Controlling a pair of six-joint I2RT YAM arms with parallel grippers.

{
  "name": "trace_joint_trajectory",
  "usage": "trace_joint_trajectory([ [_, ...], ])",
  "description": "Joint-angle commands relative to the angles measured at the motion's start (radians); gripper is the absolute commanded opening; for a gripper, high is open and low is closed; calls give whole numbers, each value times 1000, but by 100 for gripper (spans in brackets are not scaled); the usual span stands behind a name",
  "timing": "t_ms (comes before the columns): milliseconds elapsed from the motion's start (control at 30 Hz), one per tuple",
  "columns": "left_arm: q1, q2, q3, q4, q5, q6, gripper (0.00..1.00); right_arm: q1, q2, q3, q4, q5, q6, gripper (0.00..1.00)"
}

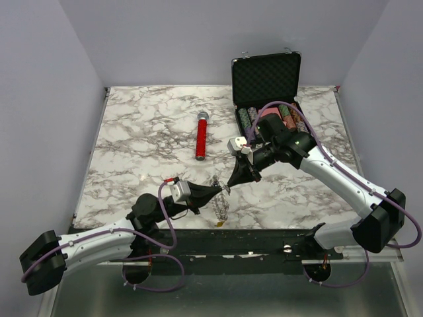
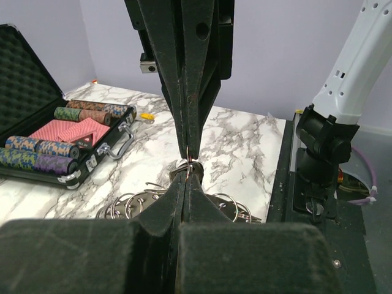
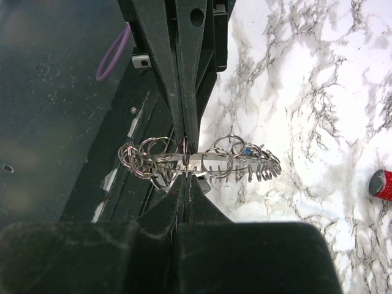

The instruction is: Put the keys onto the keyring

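Note:
The keyring (image 3: 211, 160) is a thin jagged metal loop threaded with several small split rings. It hangs edge-on well above the marble near the table's front edge (image 1: 220, 206), with a yellow tag (image 1: 218, 224) at its low end. A key with a blue head (image 3: 248, 150) sits among the rings; other keys cannot be told apart. My left gripper (image 2: 188, 168) and right gripper (image 3: 185, 174) meet tip to tip over it. Each is shut on the keyring's metal. In the top view the left gripper (image 1: 223, 188) comes from the left and the right gripper (image 1: 231, 184) from above right.
A red-handled microphone (image 1: 201, 135) lies at mid table. An open black case (image 1: 268, 79) at the back right holds poker chips (image 2: 43, 153) and red cards. The table's front edge and black rail (image 1: 264, 241) run just below the keyring.

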Motion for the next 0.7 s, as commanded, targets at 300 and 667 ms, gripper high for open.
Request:
trace_joint_trajectory([
  [300, 4, 14, 2, 76, 7, -16, 0, -6, -8, -22, 26, -22, 16, 0],
  [667, 4, 15, 4, 81, 7, -19, 0, -6, -8, -25, 26, -36, 14, 0],
])
